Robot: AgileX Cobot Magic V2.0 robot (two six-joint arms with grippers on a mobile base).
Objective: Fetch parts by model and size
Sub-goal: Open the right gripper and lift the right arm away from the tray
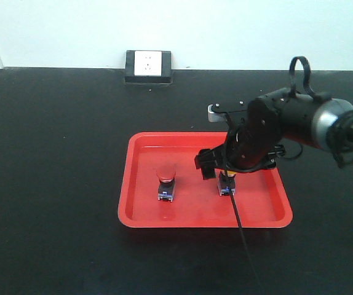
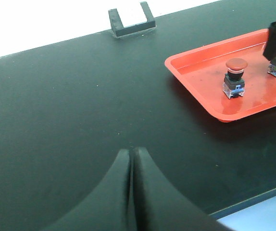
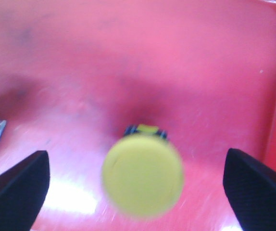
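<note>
Both buttons stand in the tray (image 1: 269, 216): red button (image 1: 165, 182) left, yellow button (image 3: 143, 176) beside it. Our right tool (image 3: 138, 185) straddles yellow, spread apart; left tool (image 2: 132, 187) rests pressed together.

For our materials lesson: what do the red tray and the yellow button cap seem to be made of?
Red tray: probably moulded plastic, glossy; light glares off its floor and its rim is rounded. Yellow button cap: likely smooth plastic, evenly coloured, though blurred in the right wrist view.
</note>
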